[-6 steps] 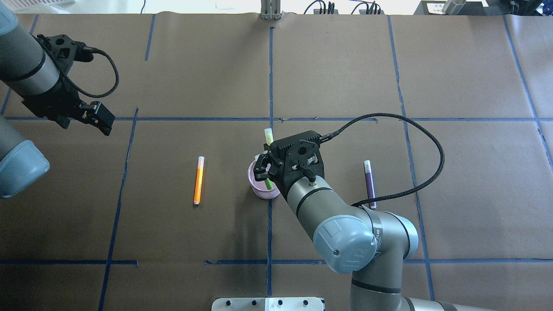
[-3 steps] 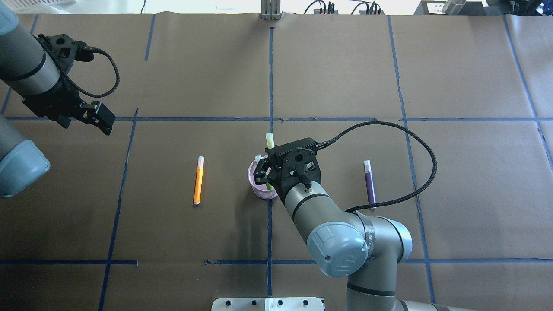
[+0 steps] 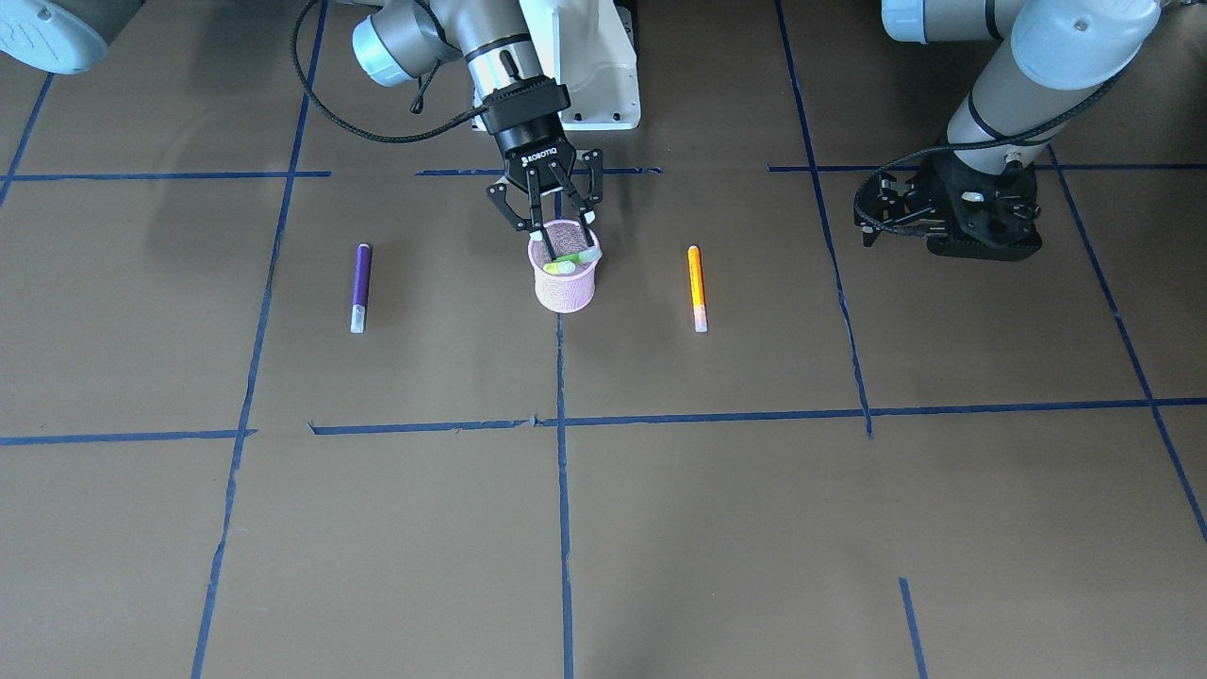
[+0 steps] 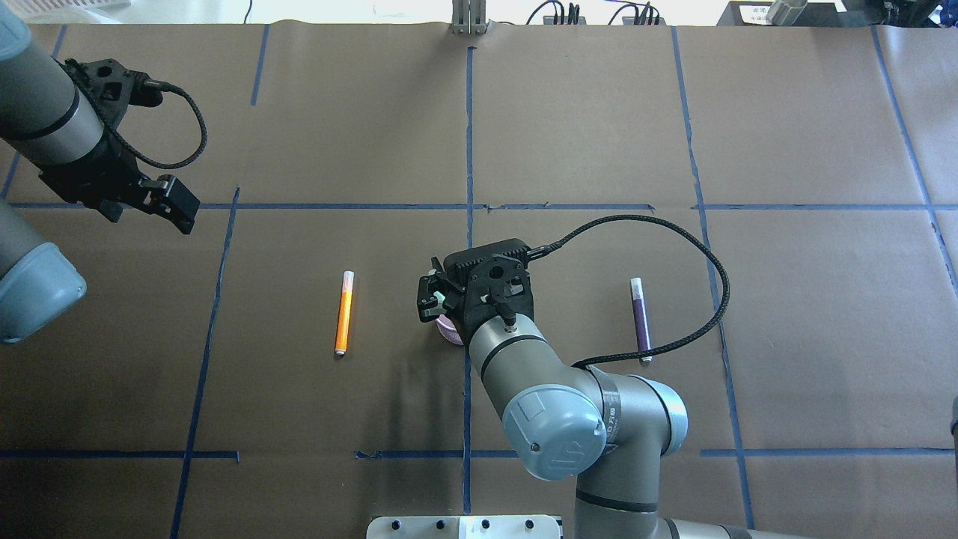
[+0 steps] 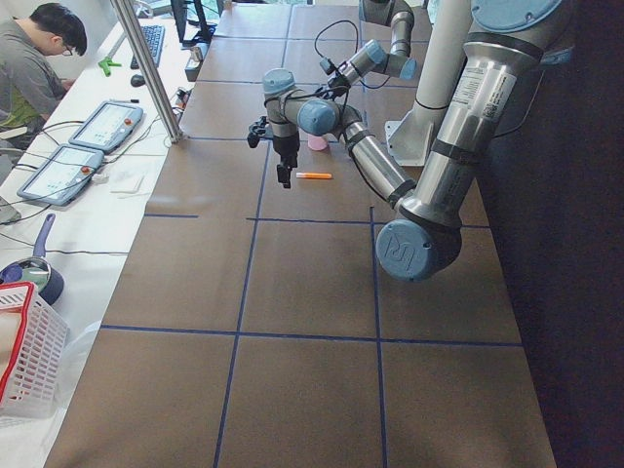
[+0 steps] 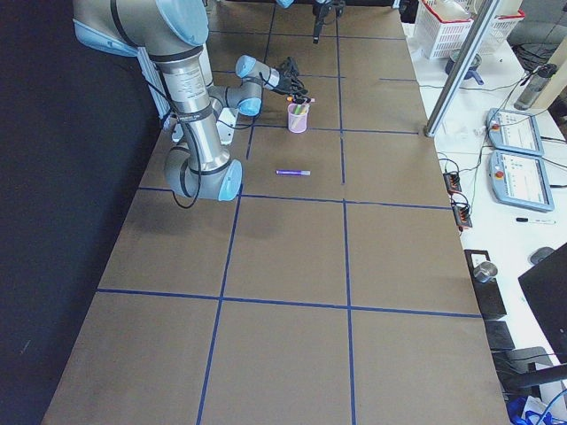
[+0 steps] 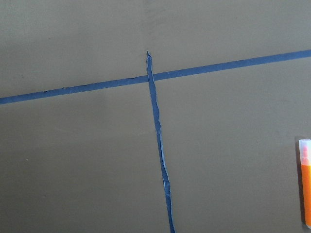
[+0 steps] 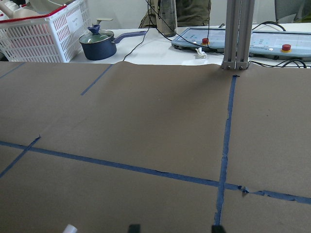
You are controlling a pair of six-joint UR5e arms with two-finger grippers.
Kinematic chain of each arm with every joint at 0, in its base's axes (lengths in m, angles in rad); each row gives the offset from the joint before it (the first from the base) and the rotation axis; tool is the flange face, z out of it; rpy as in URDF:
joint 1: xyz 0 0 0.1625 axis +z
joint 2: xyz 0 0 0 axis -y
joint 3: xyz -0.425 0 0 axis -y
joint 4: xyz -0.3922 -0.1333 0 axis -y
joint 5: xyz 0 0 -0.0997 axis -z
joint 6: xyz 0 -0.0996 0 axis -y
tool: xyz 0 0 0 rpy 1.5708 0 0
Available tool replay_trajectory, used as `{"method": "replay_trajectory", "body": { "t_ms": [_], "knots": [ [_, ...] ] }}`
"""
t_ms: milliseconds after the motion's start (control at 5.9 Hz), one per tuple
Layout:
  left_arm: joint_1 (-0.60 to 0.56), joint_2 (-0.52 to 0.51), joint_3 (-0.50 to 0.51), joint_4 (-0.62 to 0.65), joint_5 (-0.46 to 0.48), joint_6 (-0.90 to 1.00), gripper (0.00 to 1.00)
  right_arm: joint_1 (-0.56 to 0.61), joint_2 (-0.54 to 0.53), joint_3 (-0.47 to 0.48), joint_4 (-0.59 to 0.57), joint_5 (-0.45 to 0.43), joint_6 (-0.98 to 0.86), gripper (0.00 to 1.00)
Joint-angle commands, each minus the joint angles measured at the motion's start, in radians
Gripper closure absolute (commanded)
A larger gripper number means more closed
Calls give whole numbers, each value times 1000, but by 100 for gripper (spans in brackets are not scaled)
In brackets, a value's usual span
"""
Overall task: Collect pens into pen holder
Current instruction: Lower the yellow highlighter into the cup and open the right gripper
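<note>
**Pink mesh holder with two pens in, two light markers left on the surface**

The pink wire-mesh pen holder [image 3: 564,283] was seen upright near the middle of the brown paper-covered surface [image 3: 660,528]. The green pen [image 3: 569,259] was inside it beside a second pen, tilted, with its pale cap end leaning at the rim. The right gripper [image 3: 560,229] was held just above the rim at the holder's 12 o'clock side in the front-facing view, its fingers spread and pinching nothing. The left gripper [image 3: 943,222] was parked well apart, at about 2 o'clock from the holder in that view; whether it was spread or pressed together could not be told.

The orange pen [image 3: 696,283] lay flat at 3 o'clock of the holder and the purple pen [image 3: 359,283] at 9 o'clock, both apart from it, pale caps toward 6 o'clock.

The pens were judged light, stiff and smooth-barrelled, so likely to roll or slip if pushed from one side. A hold across the coloured barrel near its middle was judged best, with the cap left alone. The holder was judged light and easily tipped, so its rim should not be knocked.
</note>
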Motion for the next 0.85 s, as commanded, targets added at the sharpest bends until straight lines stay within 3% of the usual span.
{"method": "replay_trajectory", "body": {
  "t_ms": [0, 170, 509, 678],
  "knots": [
    [0, 0, -2, -2, -1, -1, 0, 2, 6, -1, -1, 5, -8, 1],
    [0, -3, -6, -2, 0, -1, 0, 23, 8, 10, -45, 43, -9, 1],
    [49, -11, -9, -41, 11, -106, 0, 161, 28, 44, -235, 329, -5, 1],
    [123, -9, 9, -142, 26, -221, 0, 256, 28, 45, -327, 523, -8, 1]
  ]
}}
